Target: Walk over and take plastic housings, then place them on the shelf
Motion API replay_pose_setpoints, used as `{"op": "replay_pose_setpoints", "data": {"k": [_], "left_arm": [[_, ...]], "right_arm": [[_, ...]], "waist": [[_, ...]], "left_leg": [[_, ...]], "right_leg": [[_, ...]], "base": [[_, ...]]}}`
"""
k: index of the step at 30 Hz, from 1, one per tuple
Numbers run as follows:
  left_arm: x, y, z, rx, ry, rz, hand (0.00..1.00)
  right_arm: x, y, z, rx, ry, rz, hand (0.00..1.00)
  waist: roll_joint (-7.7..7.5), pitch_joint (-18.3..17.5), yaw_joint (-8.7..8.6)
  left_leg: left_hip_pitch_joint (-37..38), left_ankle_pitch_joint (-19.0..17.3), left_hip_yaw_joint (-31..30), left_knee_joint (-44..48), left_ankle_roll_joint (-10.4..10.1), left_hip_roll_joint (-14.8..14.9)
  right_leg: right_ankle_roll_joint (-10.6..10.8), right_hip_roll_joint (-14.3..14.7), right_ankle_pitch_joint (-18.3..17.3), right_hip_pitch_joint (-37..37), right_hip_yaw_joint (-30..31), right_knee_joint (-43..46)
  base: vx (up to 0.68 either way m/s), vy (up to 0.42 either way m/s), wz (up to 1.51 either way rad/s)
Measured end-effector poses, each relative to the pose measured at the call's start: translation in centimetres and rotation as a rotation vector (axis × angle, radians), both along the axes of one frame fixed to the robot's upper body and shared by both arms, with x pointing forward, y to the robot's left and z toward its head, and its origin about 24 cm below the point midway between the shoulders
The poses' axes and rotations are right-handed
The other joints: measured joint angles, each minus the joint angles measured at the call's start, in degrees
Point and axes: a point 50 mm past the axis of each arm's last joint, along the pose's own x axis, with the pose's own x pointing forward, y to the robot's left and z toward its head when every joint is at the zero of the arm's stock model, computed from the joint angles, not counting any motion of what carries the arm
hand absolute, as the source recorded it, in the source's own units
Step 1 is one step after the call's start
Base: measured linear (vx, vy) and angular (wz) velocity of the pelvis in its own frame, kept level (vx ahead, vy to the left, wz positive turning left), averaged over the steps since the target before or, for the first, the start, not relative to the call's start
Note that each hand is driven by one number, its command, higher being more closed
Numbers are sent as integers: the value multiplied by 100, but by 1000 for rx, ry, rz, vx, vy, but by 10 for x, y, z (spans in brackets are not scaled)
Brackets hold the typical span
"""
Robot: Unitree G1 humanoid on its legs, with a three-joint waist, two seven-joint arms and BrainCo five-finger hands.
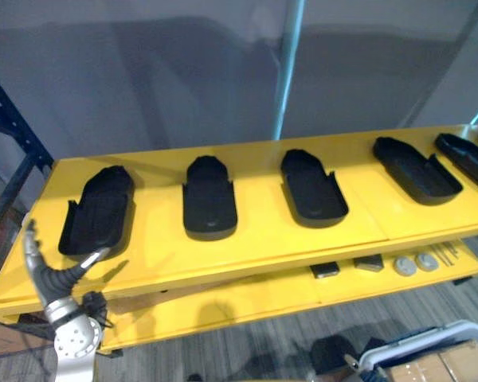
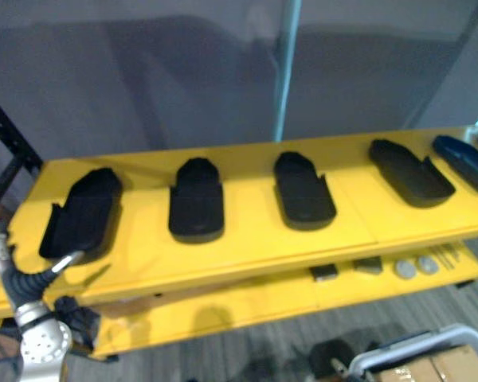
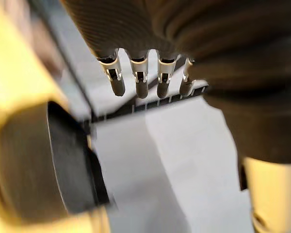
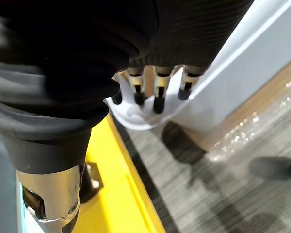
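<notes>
- Hovering near left, the left hand (image 1: 54,280) spreads empty fingers beside the leftmost plastic housing (image 1: 98,211) on the yellow shelf (image 1: 259,219).
- The right hand (image 4: 159,97) hangs straight-fingered, empty.

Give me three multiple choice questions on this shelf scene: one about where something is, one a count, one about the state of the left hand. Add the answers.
1. The left hand is nearest which black plastic housing on the yellow shelf?
A the leftmost
B the middle one
C the rightmost

2. How many round grey discs lie on the lower board?
A one
B two
C four

3. The left hand is:
A shut on a housing
B open, holding nothing
C shut in an empty fist

Answers:
1 A: the hand sits at the shelf's left end, by that housing.
2 B: two discs lie side by side towards the right.
3 B: the left wrist view shows straight fingers with nothing in them.
</notes>
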Motion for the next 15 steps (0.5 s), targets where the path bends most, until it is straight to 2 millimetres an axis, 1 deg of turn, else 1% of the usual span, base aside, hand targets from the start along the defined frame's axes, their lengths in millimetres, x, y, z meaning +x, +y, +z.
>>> {"op": "replay_pose_setpoints", "data": {"k": [5,7,8,12,15], "left_arm": [[-2,1,-3,-168,-38,-186,0],[-8,7,-1,-209,-64,-238,0],[-12,14,2,-228,-90,-252,0],[-30,43,20,-245,-246,-170,0],[-34,49,26,-226,-275,-177,0]], "right_arm": [[1,0,0,-4,0,8,0],[2,-1,1,-6,-3,2,0],[1,-2,1,-7,-3,-5,0],[0,-6,2,-14,-7,-29,0],[-1,-6,2,-21,-1,-36,0]], "waist": [[24,17,7],[35,24,5],[46,31,13],[87,57,80],[96,65,165]], "left_leg": [[3,0,0,0,0,2],[2,0,-1,0,0,4],[1,0,-8,0,1,4],[-8,-1,-39,0,1,0],[-9,0,-84,0,2,-4]], "right_leg": [[-2,-1,-5,-1,-1,12],[-4,-1,-7,-3,-2,11],[-9,-1,-12,-2,-9,13],[-18,-2,-27,5,-45,23],[8,-11,-72,5,-71,80]], "base": [[0,0,0],[0,0,0],[0,0,0],[3,-2,2],[3,-4,6]]}}
